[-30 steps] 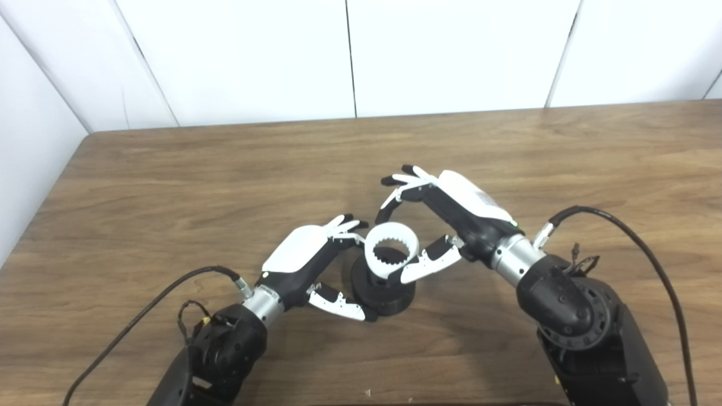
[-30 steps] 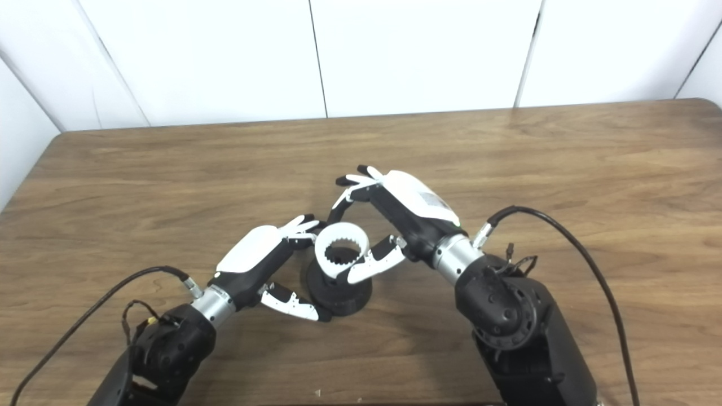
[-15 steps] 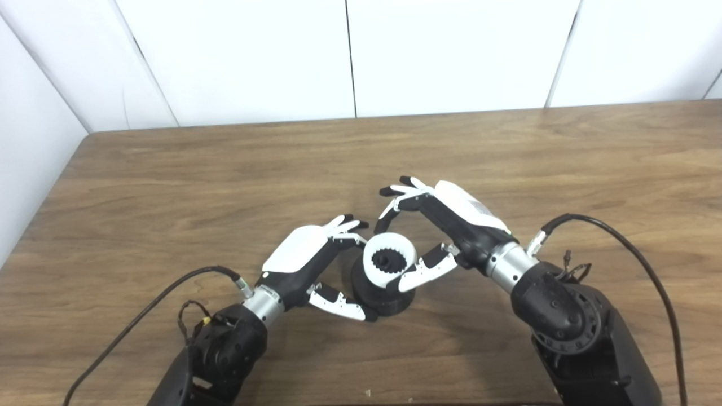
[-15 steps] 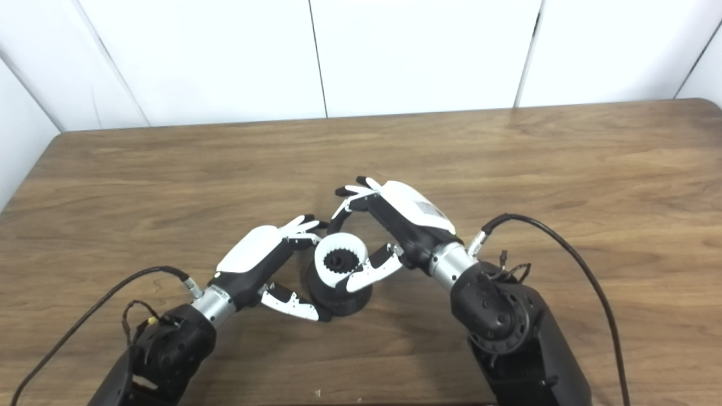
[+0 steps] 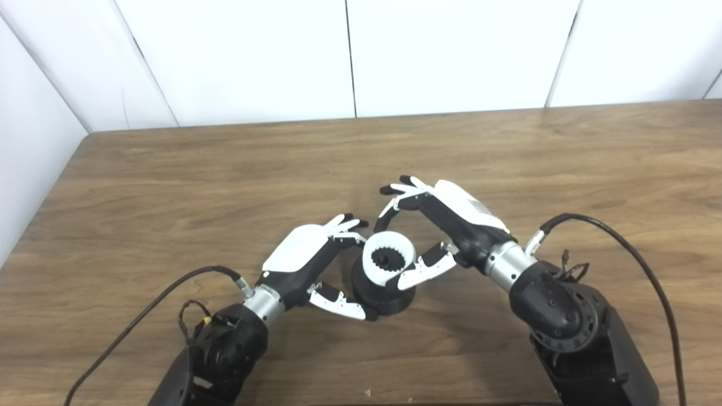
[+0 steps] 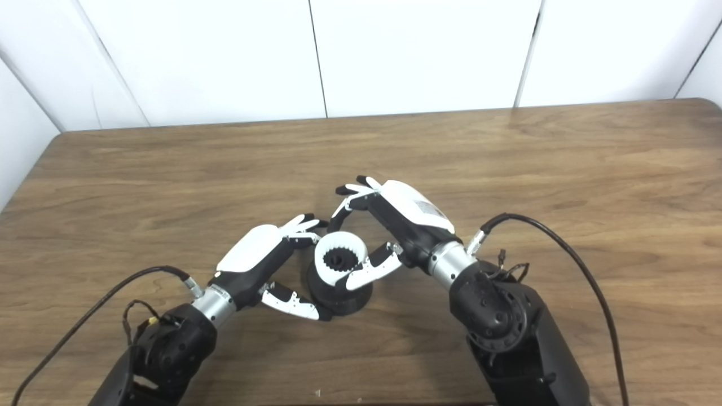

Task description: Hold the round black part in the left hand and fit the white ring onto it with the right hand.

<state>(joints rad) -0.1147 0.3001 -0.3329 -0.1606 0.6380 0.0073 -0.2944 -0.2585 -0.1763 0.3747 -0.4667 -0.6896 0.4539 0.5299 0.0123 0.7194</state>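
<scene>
The white ring [image 5: 388,260] sits over the top of the round black part [image 5: 382,293], near the middle of the tabletop [image 5: 169,186]. It is pinched in the right hand [image 5: 437,225], from 3 o'clock. The left hand [image 5: 316,265] grips the part from 9 o'clock. I cannot tell if the teeth are fully seated. If the ring goes down tilted it may jam, or the part may slip. Behind stands a white panelled wall [image 5: 350,56].
</scene>
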